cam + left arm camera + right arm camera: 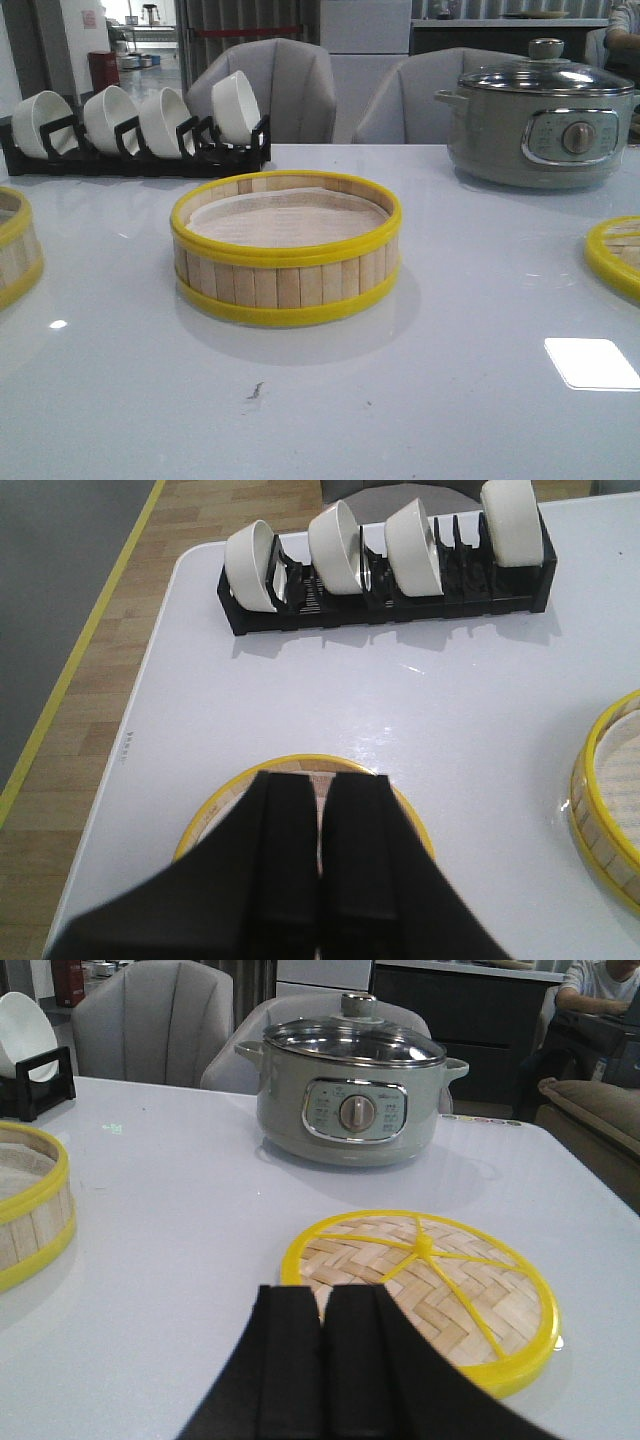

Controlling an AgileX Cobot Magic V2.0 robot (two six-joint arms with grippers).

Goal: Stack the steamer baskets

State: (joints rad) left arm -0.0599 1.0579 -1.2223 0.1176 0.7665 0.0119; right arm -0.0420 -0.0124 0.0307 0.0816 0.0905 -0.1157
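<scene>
Where the white worktop spread under everything, carried two steamer baskets, one lid, one pot and one rack of four bowls. Largest upon it: the grey electric pot with its glass lid, at the far right. Next, the black rack along the far left edge, holding four white bowls on edge, side by side. Then the middle steamer basket, upright at the centre, pale slats between two yellow rims, a pale liner lying inside. A second steamer basket sat at the left edge, only partly seen in the front view, well apart from the first. Flat at the right edge, the woven lid with yellow rim and yellow spokes, near the pot but not touching.

Left gripper hung over the second basket, jaws pressed together, holding nothing. Right gripper hung just beside the lid, jaws likewise closed and empty.
</scene>
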